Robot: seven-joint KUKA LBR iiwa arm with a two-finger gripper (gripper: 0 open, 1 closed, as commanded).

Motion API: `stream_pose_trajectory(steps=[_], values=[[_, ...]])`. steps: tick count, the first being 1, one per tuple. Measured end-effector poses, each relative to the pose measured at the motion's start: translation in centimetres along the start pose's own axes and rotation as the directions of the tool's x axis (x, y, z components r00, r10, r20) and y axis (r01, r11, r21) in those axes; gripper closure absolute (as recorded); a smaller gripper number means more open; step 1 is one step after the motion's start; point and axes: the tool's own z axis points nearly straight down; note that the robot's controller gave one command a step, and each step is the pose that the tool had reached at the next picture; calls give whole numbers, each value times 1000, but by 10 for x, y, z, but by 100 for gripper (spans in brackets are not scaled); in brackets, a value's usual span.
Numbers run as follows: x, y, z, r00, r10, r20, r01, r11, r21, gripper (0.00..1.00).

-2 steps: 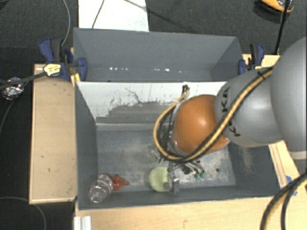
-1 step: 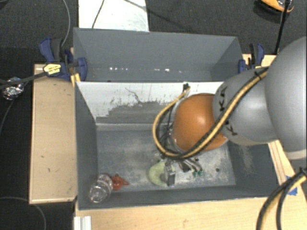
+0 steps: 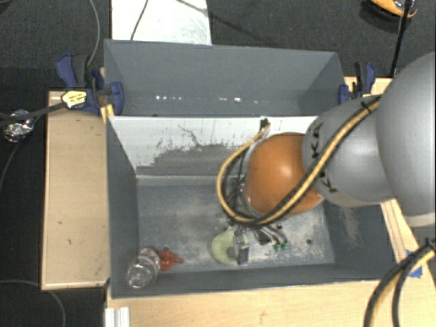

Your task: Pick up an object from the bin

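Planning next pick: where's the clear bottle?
In the camera view, the clear bottle lies at the bin's lower left, left of the pale green lump by the gripper.

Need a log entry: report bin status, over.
Gripper low at front middle of bin, against pale green round thing. Hold unconfirmed. Clear bottle, red cap, apart at front left, not in the way.

The arm (image 3: 381,148) is cut off by the right edge. Its orange cover (image 3: 276,172) and cables (image 3: 228,176) hide the middle of the bin (image 3: 170,210). The tool (image 3: 240,249) overlaps the right side of a pale green round thing (image 3: 219,248), kind unclear. A green speck (image 3: 279,246) near the tool is too small to identify.
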Motion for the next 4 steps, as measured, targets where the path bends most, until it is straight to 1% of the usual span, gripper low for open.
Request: stream_pose_trajectory(steps=[1, 2, 3, 4], values=[[-7, -2, -99, 999, -48, 3, 48, 999, 0, 100], [-7, -2, -99, 999, -46, 2, 46, 999, 0, 100], [-7, -2, -108, 999, -48, -8, 48, 999, -2, 100], [-8, 0, -172, 999, -34, 0, 34, 999, -1, 100]])
